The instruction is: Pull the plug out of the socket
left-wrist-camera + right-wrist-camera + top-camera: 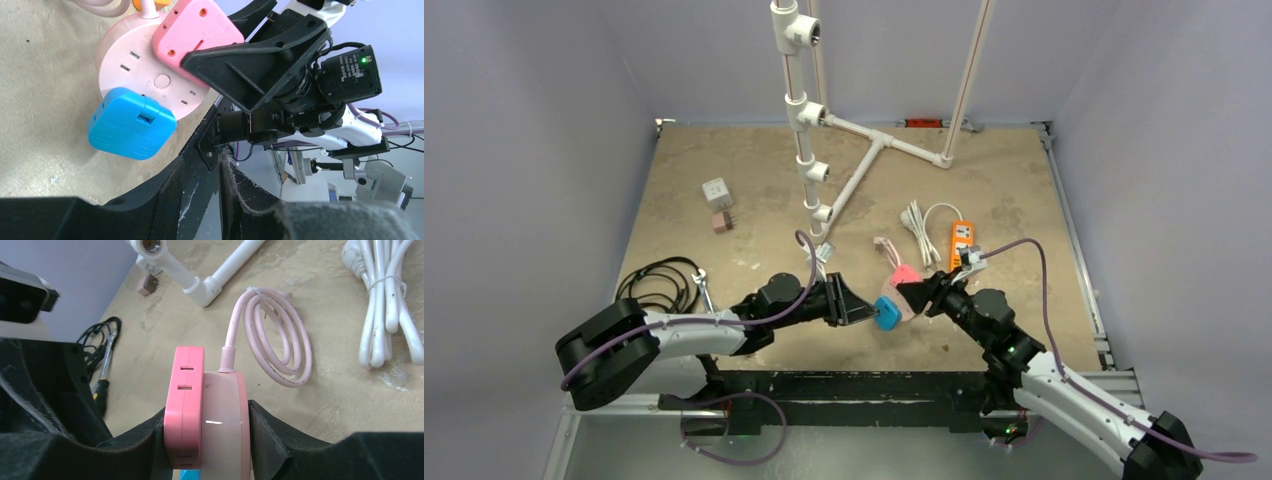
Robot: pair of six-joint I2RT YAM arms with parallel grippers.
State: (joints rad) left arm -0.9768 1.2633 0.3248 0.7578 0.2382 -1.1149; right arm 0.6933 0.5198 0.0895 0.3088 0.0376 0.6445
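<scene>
Blue plug [131, 124] on socket [129, 64], just beyond left tool [869, 309]

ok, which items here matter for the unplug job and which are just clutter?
Job: round pale-pink socket disc, blue square plug, pink square adapter, right fingers.
Clutter: white cable bundle, orange power strip, white PVC pipe frame, black cable coil, white cube adapter.

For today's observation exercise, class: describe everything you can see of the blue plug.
The blue plug is a squarish, rounded-cornered block, plastic by its look, with a small recessed tab on its face. It sits plugged into the round pink socket near its rim; the right end effector clamps that socket. The left end effector is close beside it, not gripping it.
</scene>
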